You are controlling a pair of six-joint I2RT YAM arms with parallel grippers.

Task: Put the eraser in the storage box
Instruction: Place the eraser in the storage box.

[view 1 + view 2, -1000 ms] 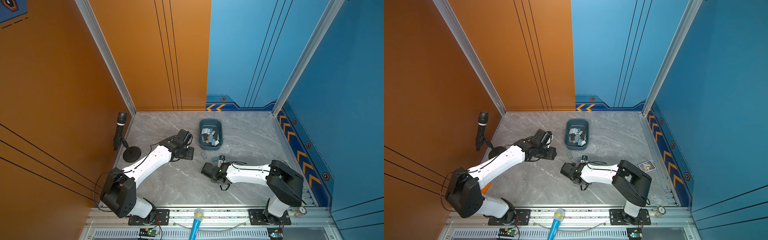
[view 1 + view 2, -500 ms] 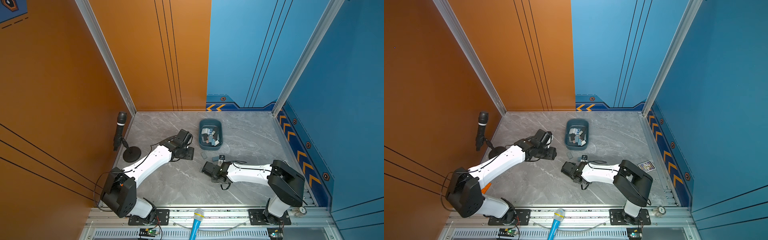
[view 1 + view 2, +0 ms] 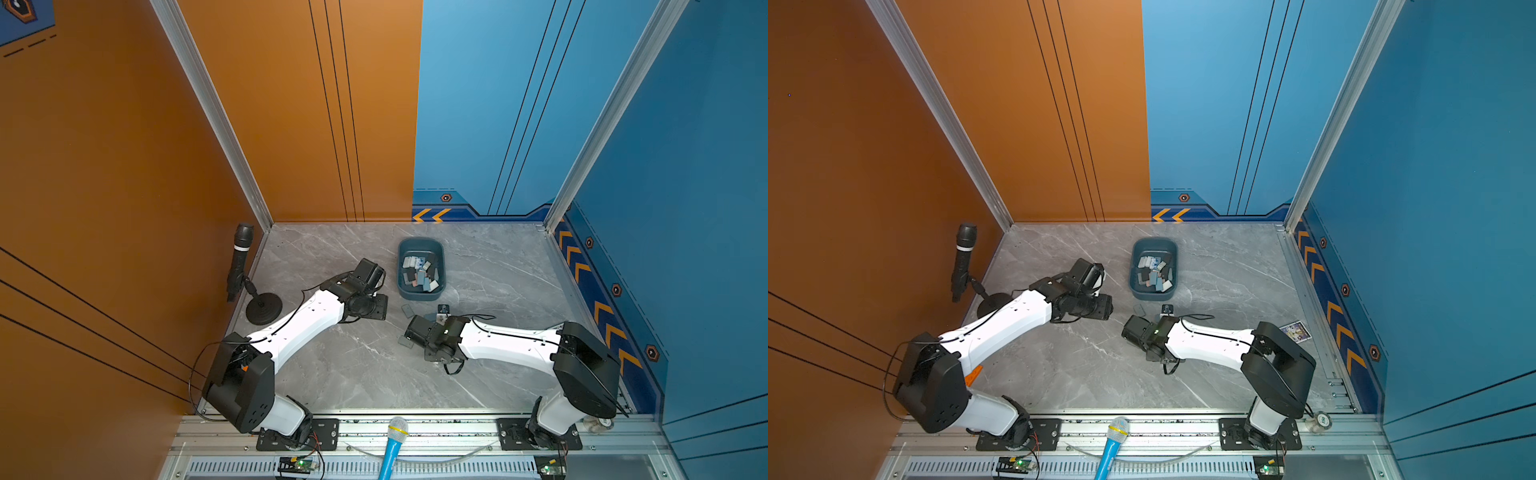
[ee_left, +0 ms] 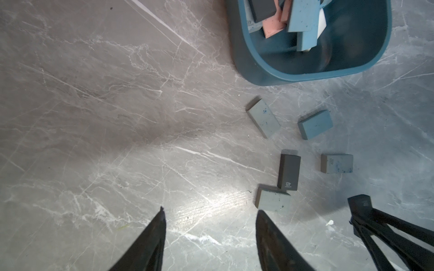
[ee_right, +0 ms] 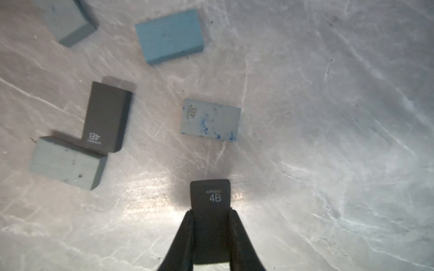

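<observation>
A grey marble-patterned table [image 3: 332,374] fills the floor of a booth with orange and blue walls. Two white and black robot arms reach in from the near edge. The left arm [image 3: 307,320] and the right arm [image 3: 511,343] both stretch toward the middle.

The storage box [image 3: 419,296], a dark teal tub with rounded corners, sits toward the back of the table in both top views. A jumble of erasers [image 4: 301,16] lies inside it, in blue, pink, white and dark grey.

In the left wrist view, the left gripper [image 4: 210,211] hangs over bare table with its jaws well apart and nothing between them.

In the right wrist view, the right gripper [image 5: 211,212] is closed tight on a black eraser [image 5: 210,194] printed "4B". It holds the eraser by one end, and the printed end sticks out past the fingertips. This eraser is outside the box, low over the table. Whether it touches the surface cannot be told.

Five loose erasers [image 5: 211,119] lie on the table between the held eraser and the box. Two are greyish, one is bright blue, one is pale with blue stains, and one is black. The black one touches a greyish one.
</observation>
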